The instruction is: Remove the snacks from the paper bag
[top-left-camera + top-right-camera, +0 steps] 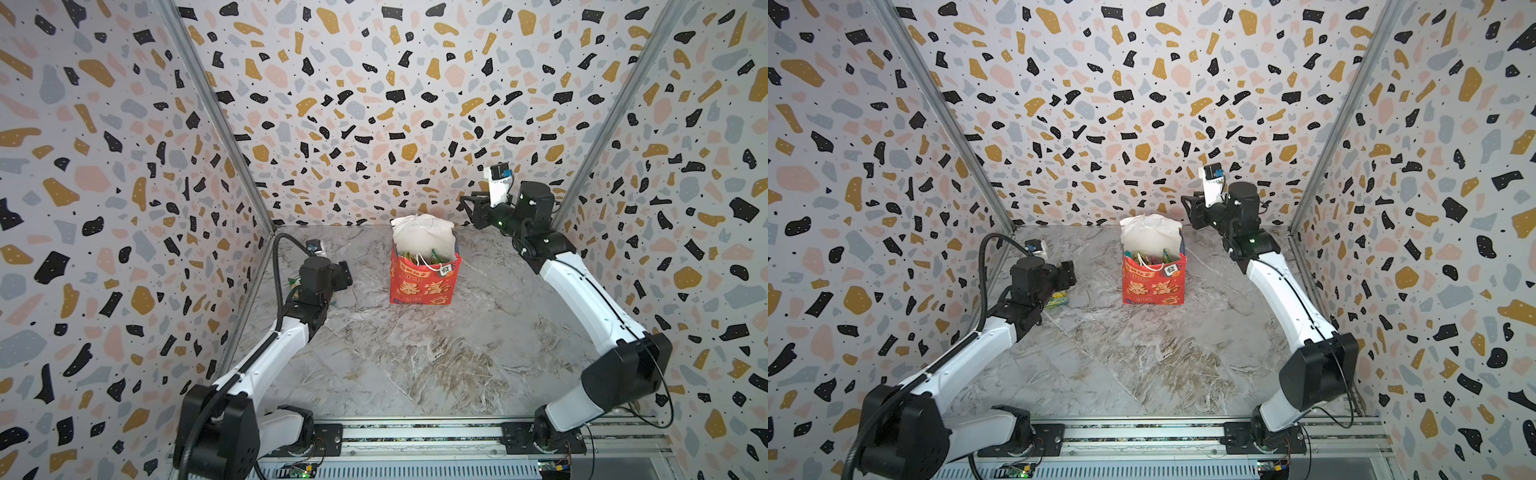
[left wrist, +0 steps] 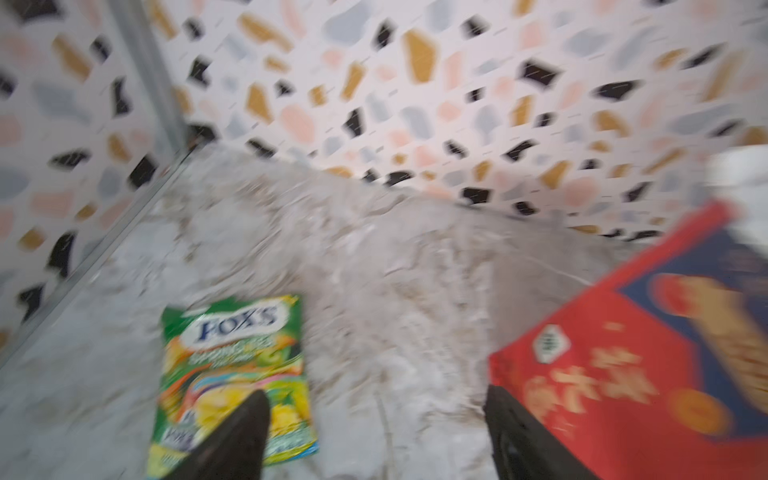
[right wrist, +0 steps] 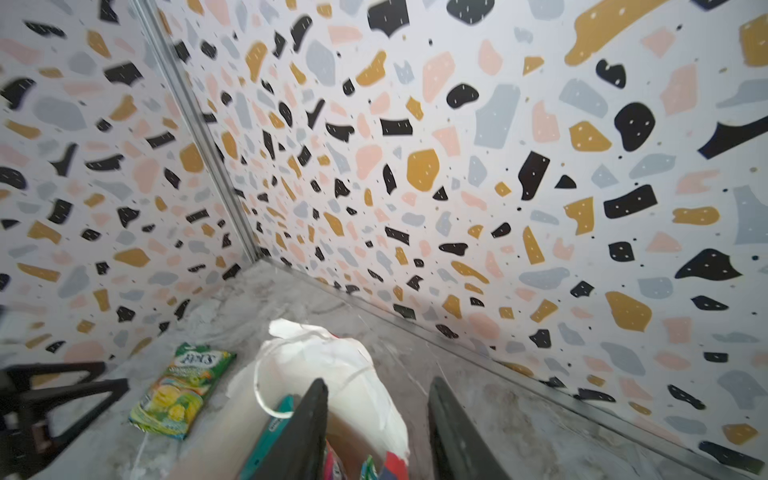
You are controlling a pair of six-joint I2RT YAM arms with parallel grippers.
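Paper bag [image 1: 422, 286] upright, snacks [image 1: 1144, 258] inside; FOX'S packet [image 2: 232, 345] outside.

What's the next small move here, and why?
Probably lower the right gripper, open near the paper bag's mouth, onto the teal packet inside. The green FOX'S packet already lies on the table by the open left gripper, and more packets show in the bag.

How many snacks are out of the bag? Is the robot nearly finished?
Not nearly. Done: one green packet lies on the table, outside the bag. In hand: nothing; the left gripper has open jaws by that packet, and the right gripper sits empty by the bag's top. Left: several snacks poke up inside the bag.
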